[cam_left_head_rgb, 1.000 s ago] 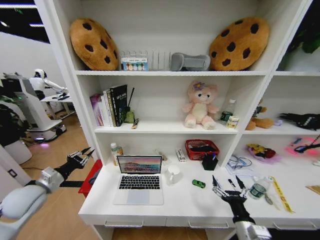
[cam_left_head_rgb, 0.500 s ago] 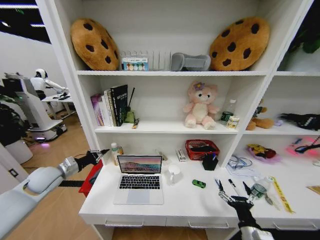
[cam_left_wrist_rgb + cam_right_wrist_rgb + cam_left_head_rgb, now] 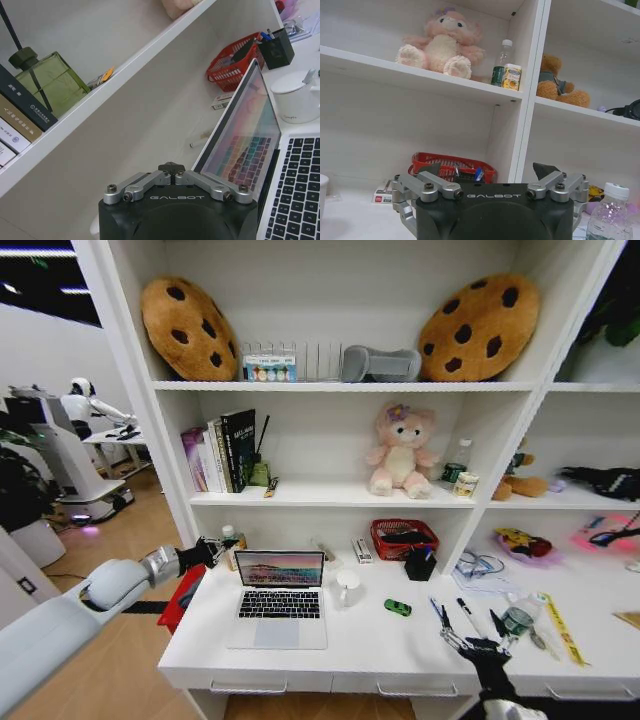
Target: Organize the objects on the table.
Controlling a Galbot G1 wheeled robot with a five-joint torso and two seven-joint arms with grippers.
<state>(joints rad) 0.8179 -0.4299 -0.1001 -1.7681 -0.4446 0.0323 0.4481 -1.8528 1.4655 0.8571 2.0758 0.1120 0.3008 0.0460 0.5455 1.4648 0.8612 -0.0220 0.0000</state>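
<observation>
Honestly we've barely started: laptop (image 3: 279, 597) open on the surface (image 3: 370, 645), green toy car (image 3: 397, 607), pens (image 3: 438, 611) and clear bottle (image 3: 517, 618) lie loose, left tool (image 3: 213, 551) pinched narrow by the screen, right tool (image 3: 478, 642) spread wide, empty.

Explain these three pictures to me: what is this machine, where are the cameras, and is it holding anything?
This is a wheeled robot with two arms ending in grippers. The wide picture comes from its head camera; the other two come from cameras on its wrists. On the long white desk lie an open silver laptop, a tiny green toy car, pens and a small clear bottle. The left gripper hovers shut beside the laptop's screen. The right gripper hangs open over the desk's front edge near the pens. Neither holds anything.
</observation>
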